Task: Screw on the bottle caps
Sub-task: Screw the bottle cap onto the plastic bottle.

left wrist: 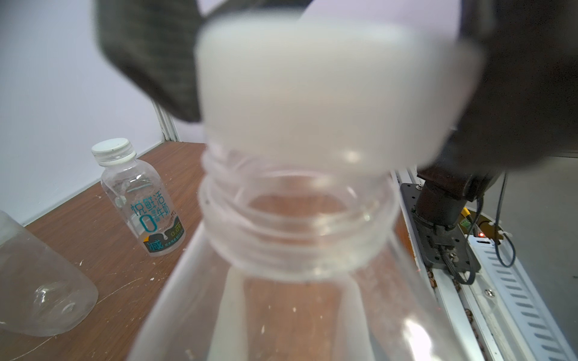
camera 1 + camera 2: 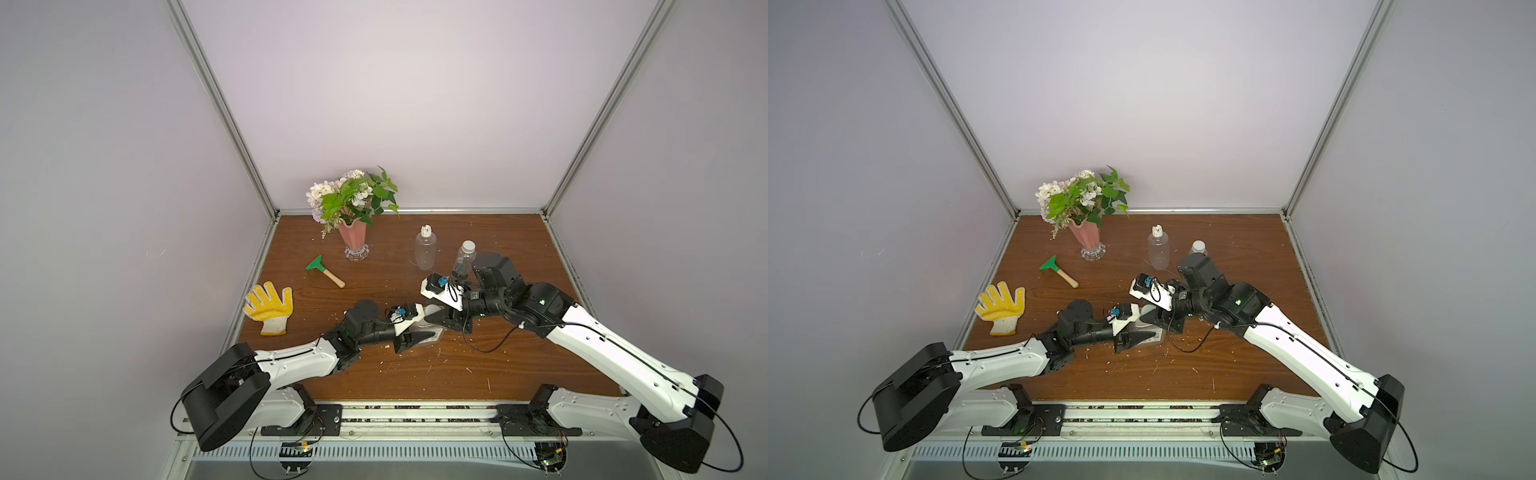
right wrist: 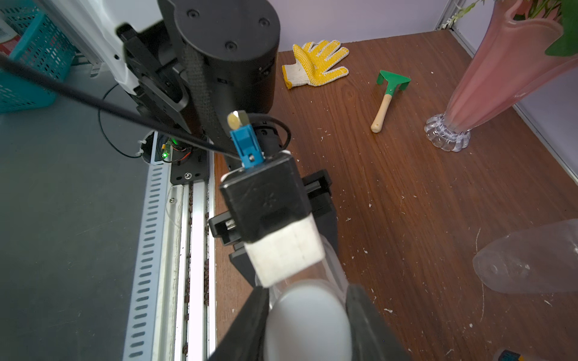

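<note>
Near the middle front of the table my left gripper (image 2: 423,336) is shut on the square clear bottle (image 1: 300,225), holding it by the body. My right gripper (image 3: 308,328) is shut on a plain white bottle cap (image 1: 328,87), its dark fingers (image 1: 150,62) on either side. The cap sits slightly tilted on the bottle's open neck, with the threads showing below it. Further back stand a rounded bottle (image 2: 425,251) with a ribbed nozzle cap (image 2: 425,230) and a slim bottle (image 2: 462,264) with a flat white cap (image 2: 468,246).
A pink vase (image 2: 353,237) of flowers stands at the back left. A green toy rake (image 2: 325,271) and a yellow-dotted glove (image 2: 269,307) lie on the left. White crumbs are scattered over the wooden table (image 2: 415,374). A metal rail (image 2: 415,409) runs along the front edge.
</note>
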Controlling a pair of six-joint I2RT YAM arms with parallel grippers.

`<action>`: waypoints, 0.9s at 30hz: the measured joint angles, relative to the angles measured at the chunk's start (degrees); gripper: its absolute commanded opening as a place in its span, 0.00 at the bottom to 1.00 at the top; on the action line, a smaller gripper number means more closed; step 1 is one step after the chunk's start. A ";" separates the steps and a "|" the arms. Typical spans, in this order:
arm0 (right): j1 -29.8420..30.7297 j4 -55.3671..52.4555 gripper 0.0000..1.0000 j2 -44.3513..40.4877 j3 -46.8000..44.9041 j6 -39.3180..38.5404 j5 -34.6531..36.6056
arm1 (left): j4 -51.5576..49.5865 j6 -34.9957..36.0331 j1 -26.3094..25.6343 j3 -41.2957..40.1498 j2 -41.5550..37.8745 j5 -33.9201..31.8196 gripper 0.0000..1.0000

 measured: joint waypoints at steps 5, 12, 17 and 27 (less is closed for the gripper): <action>0.02 0.92 0.42 0.00 -0.44 0.31 2.19 | -0.39 0.00 0.00 0.00 0.00 -0.20 0.46; 0.04 1.51 0.42 0.02 -0.85 0.92 2.82 | -0.79 -0.04 0.00 0.00 0.00 -0.48 0.46; 0.00 1.68 0.42 0.68 -0.85 0.94 0.92 | -1.18 -0.07 0.00 0.00 0.00 -0.46 0.46; -0.02 1.62 0.44 1.01 -1.22 0.87 0.28 | -2.21 -0.09 0.00 -0.02 0.00 -0.44 0.46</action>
